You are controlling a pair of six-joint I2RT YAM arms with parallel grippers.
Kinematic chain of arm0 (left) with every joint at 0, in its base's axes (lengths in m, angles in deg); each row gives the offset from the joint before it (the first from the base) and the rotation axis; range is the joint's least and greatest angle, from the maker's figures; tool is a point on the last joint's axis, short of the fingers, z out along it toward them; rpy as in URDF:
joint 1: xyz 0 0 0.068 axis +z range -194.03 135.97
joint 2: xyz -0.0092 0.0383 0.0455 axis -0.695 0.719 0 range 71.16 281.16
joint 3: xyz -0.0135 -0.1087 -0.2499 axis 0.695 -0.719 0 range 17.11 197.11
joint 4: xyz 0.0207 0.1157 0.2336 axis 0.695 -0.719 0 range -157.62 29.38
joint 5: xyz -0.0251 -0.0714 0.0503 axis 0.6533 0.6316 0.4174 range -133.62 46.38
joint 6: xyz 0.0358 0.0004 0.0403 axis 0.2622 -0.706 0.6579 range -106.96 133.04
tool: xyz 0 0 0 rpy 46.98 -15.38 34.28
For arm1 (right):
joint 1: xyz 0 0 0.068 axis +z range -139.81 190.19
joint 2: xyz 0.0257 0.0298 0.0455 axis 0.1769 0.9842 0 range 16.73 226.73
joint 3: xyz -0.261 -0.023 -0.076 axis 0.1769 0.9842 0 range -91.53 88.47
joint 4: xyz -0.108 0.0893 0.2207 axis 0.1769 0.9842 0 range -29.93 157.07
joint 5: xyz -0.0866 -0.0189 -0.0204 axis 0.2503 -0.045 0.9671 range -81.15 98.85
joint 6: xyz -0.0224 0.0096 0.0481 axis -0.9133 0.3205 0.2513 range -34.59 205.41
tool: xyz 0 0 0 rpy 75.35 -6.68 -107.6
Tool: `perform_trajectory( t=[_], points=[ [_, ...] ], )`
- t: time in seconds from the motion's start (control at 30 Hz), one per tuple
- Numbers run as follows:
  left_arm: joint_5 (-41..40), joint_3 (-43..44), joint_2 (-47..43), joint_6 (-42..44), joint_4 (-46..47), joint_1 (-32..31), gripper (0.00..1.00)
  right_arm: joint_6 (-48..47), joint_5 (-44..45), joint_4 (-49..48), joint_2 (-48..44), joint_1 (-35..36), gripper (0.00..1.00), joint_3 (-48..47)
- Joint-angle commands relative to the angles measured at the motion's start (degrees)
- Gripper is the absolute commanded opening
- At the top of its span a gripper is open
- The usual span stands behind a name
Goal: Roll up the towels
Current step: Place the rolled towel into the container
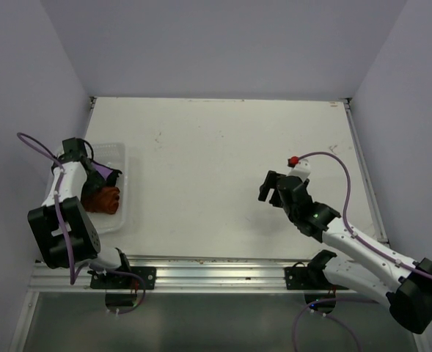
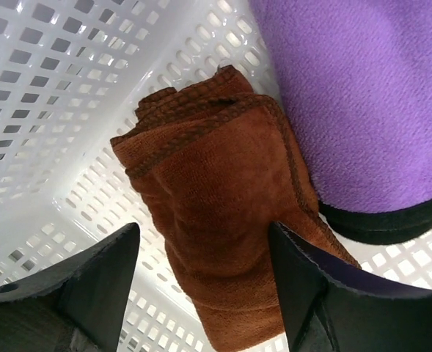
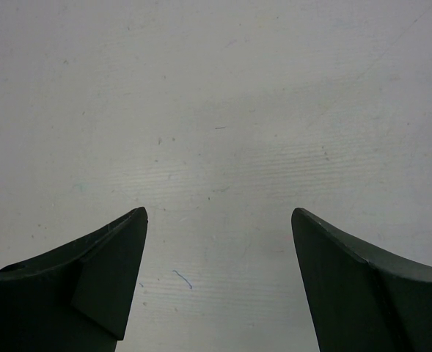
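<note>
Rust towel between parted tips of left pincer — purple towel alongside

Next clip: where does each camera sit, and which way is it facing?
Top external: fixed above and behind the bases, looking down on the table; shows the left arm over the white basket, the right arm over bare tabletop.
Left wrist: on the left arm, looking into the basket at the orange-brown towel and purple towel; open jaws at the bottom.
Right wrist: on the right arm, facing bare table; open jaws at the bottom.
Shared: top external and left wrist both show basket and towels.
</note>
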Motion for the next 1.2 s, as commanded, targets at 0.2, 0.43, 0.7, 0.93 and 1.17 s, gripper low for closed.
perform_trajectory(
  t=[0.2, 0.43, 0.7, 0.93, 1.17],
  points=[
    [2.18, 8.24, 1.03, -0.28, -2.21, 1.15, 0.78, -2.17, -6.23, -3.64, -0.11, -2.7, 0.83, -0.51],
    [6.94, 16.52, -6.96, -0.63, 1.29, 0.45, 0.83, -3.59, -13.96, -0.58, 5.86, -6.92, 0.86, -7.36],
    [4.91, 30.4, -7.06, 2.26, 4.64, -14.63, 0.92, -11.39, -18.1, 9.86, 13.95, -14.38, 0.95, -26.04],
    [10.62, 24.19, -12.24, 3.32, 13.86, -21.34, 1.0, -11.94, -22.41, 16.21, 20.63, -23.62, 0.98, -36.36],
    [3.95, 16.88, -12.6, 6.4, 18.62, -33.98, 1.0, -12.99, -12.32, 23.15, 24.23, -24.5, 0.99, -41.99]
  ],
)
